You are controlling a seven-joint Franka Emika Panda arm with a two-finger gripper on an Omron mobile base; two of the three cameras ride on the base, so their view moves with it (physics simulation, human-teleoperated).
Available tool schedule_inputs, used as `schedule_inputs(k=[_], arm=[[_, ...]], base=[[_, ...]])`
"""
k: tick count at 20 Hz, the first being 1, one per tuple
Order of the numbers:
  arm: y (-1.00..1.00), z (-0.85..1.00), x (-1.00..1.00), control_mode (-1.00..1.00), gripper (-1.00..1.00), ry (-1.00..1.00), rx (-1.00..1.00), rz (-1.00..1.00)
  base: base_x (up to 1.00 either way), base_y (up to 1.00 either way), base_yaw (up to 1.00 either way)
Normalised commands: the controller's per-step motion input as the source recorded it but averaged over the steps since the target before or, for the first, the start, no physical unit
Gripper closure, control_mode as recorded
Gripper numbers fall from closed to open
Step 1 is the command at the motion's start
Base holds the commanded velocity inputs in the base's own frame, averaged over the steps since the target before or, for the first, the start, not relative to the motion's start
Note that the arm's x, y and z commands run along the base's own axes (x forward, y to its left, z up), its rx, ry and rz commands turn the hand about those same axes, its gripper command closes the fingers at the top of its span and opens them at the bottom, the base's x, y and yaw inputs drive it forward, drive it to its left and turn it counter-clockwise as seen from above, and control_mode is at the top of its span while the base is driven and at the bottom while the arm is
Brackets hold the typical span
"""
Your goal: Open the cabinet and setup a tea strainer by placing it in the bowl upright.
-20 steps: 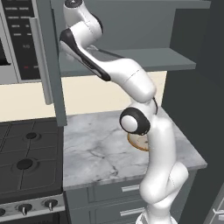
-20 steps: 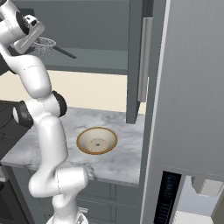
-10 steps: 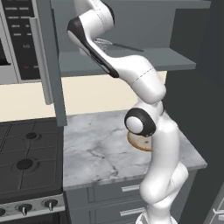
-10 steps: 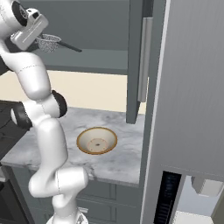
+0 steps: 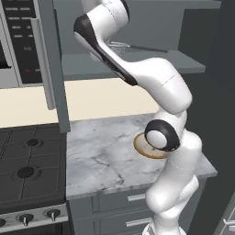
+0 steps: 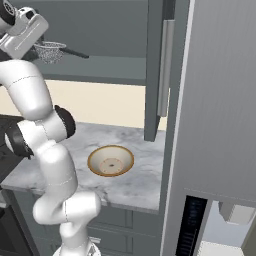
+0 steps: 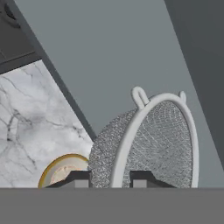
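The cabinet stands open, its left door (image 5: pixel 53 64) and right door (image 6: pixel 154 70) swung out and the grey shelf (image 5: pixel 147 69) bare. My gripper (image 6: pixel 41 46) is up in front of that shelf, shut on the tea strainer (image 6: pixel 51 50), a silver mesh cup with a thin dark handle (image 6: pixel 75 52). In the hand view the gripper (image 7: pixel 110 178) pinches the tea strainer's (image 7: pixel 153 140) rim. Far below, the bowl (image 6: pixel 110 160) rests on the marble counter; the arm's elbow covers part of the bowl (image 5: pixel 143 149), and the bowl (image 7: pixel 61 170) peeks out under the mesh.
A stove (image 5: pixel 23 160) adjoins the counter (image 5: pixel 105 156) on the left, with a microwave (image 5: pixel 18 41) above it. Grey drawers (image 5: pixel 128 202) run below the counter. A tall grey panel (image 6: pixel 220 100) walls off the right side. The right door's bar handle (image 6: pixel 164 70) hangs near the bowl side.
The arm's upper links have swung to the right along the shelf front, carrying the strainer with them. The grip has stayed shut and the bowl has not moved.
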Motion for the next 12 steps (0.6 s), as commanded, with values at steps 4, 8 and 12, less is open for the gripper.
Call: schedule_inputs(k=[4, 8, 12], arm=[[-0.44, -0.16, -1.00, -1.00, 1.00, -0.13, 0.00, 0.00], [-0.46, -0.12, -1.00, -1.00, 1.00, -0.10, 0.00, 0.00], [-0.46, -0.05, -1.00, -1.00, 1.00, -0.05, 0.00, 0.00]], base=[[0.00, 0.00, 0.00], [0.00, 0.00, 0.00], [0.00, 0.00, 0.00]])
